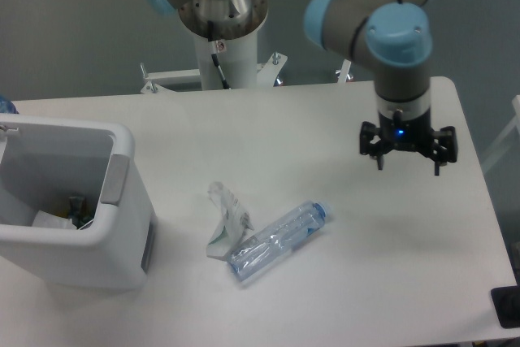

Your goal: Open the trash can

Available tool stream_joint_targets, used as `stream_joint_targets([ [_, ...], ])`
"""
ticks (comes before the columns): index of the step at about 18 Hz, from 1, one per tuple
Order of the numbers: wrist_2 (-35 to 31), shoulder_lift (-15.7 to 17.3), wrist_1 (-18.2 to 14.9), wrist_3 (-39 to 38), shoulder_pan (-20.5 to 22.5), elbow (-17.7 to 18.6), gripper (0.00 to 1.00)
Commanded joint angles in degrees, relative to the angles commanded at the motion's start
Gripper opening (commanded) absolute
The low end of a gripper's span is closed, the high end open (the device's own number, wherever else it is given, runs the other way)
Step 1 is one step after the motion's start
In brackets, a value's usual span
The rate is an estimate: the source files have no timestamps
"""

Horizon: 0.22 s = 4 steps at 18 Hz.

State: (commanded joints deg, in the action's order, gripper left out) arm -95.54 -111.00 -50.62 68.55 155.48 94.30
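The gripper [409, 164] was seen spread wide with nothing held, well right of the lid-open trash can [77, 237].

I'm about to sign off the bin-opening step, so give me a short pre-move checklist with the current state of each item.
1. Trash can open: ok, the interior is exposed and no lid covers the top.
2. Grey tab free of the claw: ok, nothing touches it.
3. Claw empty: ok, fingers spread with nothing between them, hanging over the table's right side.
4. Clear bottle undisturbed: ok, lying on its side by the crumpled wrapper, apart from the bin.
5. Bin contents: cannot tell, only some scraps show at the bottom.
6. Lid position: cannot tell, it is not clearly visible.
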Motion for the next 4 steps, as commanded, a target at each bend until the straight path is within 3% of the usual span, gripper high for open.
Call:
stream_joint_targets([
  [4, 0.3, -0.6, 0.4, 0.0, -0.3, 0.9, 1.0],
])
